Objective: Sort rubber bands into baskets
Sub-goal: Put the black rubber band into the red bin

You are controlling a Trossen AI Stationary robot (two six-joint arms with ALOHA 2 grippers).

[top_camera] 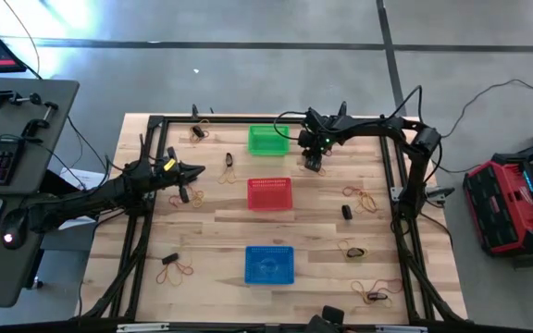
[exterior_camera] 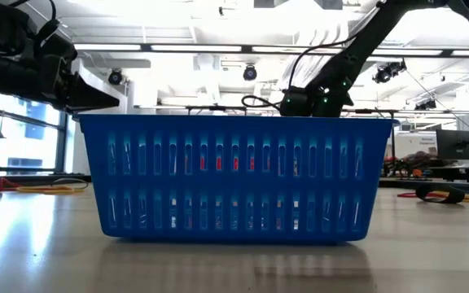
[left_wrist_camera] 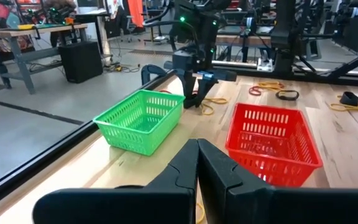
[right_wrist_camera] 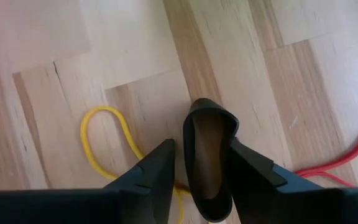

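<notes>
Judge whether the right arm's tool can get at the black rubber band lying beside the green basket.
Probably yes: the right tool already straddles the black rubber band on bare table, nothing blocking it.

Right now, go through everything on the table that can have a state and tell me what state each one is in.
left gripper: shut, empty, parked at the table's left.
right gripper: down beside the green basket, fingers straddling a black rubber band.
yellow rubber band: flat on the wood.
green basket: upright, looks empty.
red basket: upright; contents unclear.
blue basket: upright; contents unclear.

Three baskets [top_camera: 269, 193] between both arms
</notes>
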